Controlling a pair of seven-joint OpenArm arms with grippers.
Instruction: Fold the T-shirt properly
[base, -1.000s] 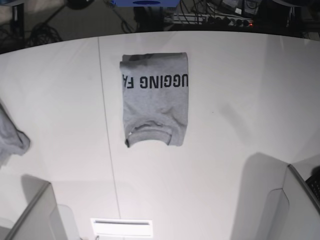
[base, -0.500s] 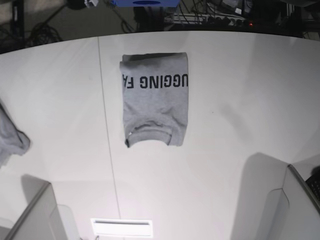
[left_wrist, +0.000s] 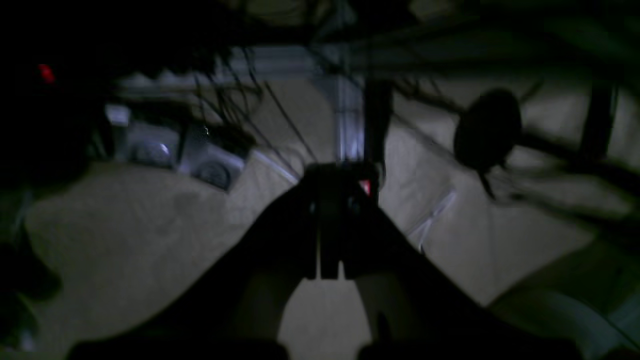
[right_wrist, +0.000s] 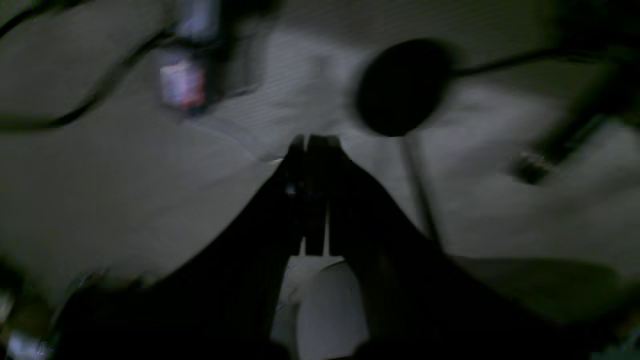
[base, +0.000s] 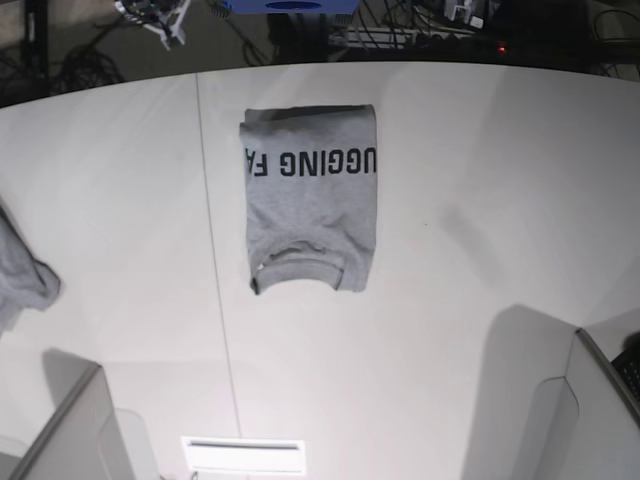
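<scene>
Shirt (base: 310, 200) folded to a neat rectangle, far from either pincer; left pincer (left_wrist: 330, 272) and right pincer (right_wrist: 314, 250) clenched, empty; only square stray edges.

The T-shirt (base: 310, 195) is heather grey with black block capitals across it and a ribbed collar in the same grey. It lies on a white table (base: 480, 200) crossed by 1 thin grey seam line. A plain grey cloth (base: 22, 275) sits at the table's edge. Both wrist views are dim, the grippers showing only as black shapes.
</scene>
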